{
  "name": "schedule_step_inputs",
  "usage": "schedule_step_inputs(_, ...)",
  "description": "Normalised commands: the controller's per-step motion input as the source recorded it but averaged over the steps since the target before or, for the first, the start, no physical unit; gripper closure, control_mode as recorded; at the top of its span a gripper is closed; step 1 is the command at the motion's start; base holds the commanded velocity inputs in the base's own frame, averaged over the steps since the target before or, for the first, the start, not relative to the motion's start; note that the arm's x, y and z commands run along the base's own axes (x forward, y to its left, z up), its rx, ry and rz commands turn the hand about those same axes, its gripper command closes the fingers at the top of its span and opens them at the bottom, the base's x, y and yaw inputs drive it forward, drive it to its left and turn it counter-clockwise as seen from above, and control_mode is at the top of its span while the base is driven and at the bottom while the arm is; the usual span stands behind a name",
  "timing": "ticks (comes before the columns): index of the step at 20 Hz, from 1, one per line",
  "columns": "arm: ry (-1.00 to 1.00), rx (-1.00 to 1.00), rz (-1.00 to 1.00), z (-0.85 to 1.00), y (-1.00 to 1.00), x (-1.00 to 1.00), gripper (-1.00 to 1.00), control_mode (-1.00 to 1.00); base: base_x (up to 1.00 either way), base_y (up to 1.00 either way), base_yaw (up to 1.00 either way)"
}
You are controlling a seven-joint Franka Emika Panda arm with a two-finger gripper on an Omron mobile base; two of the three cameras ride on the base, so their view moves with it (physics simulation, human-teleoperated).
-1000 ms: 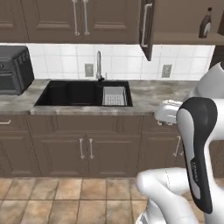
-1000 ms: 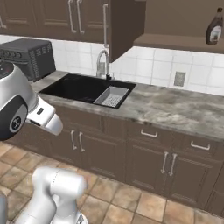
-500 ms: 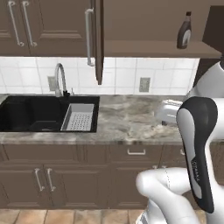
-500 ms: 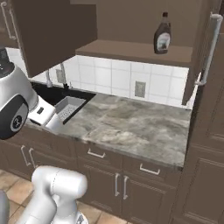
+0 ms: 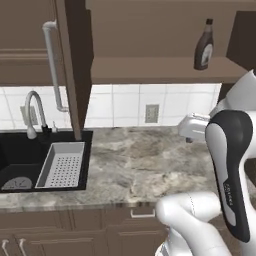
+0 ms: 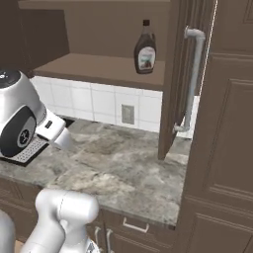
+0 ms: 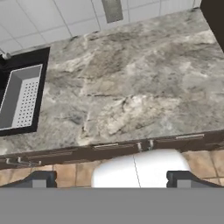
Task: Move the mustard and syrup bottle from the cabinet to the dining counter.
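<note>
The syrup bottle [image 5: 204,45] [image 6: 145,49], dark brown with a pale label, stands upright on the shelf of the open cabinet [image 5: 150,70] [image 6: 99,66]. The cabinet's doors [image 5: 72,70] [image 6: 185,74] hang open on either side. My gripper [image 7: 111,179] is open with nothing between its widely spread fingertips [image 7: 39,178]. It looks down on the marbled sink counter [image 7: 127,87], well below the shelf. My hand [image 5: 194,127] [image 6: 57,133] hovers in front of that counter. The mustard and the dining counter are out of view.
A black sink [image 5: 20,165] with a grey strainer tray [image 5: 62,165] [image 7: 19,98] and a faucet [image 5: 35,107] lies left of the arm. A wall outlet [image 5: 151,113] sits on the tiled backsplash. A tall dark cabinet front [image 6: 222,123] bounds the counter on the right.
The whole picture has shifted: the base has driven right and closer, so the open cabinet and syrup bottle are larger and nearer the middle. The gripper has stayed open.
</note>
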Motion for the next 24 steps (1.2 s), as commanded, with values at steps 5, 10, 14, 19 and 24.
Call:
schedule_step_inputs(5, 0.0, 0.0, 0.0, 0.0, 0.0, 0.0, -1.0, 1.0, 0.94, 0.35, -0.39)
schedule_step_inputs(10, -0.04, -0.04, -0.22, 0.14, 0.04, 0.16, -1.0, -1.0, 0.28, 0.08, -0.18)
schedule_step_inputs(14, -0.28, -0.1, -0.25, 0.84, 0.03, 0.0, -1.0, -1.0, 0.0, 0.0, 0.0)
schedule_step_inputs(19, -0.26, -0.05, -0.08, 0.9, -0.09, 0.1, -1.0, -1.0, 0.0, 0.0, 0.0)
schedule_step_inputs(24, -0.17, 0.0, 0.0, 0.67, -0.26, 0.36, -1.0, -1.0, 0.0, 0.0, 0.0)
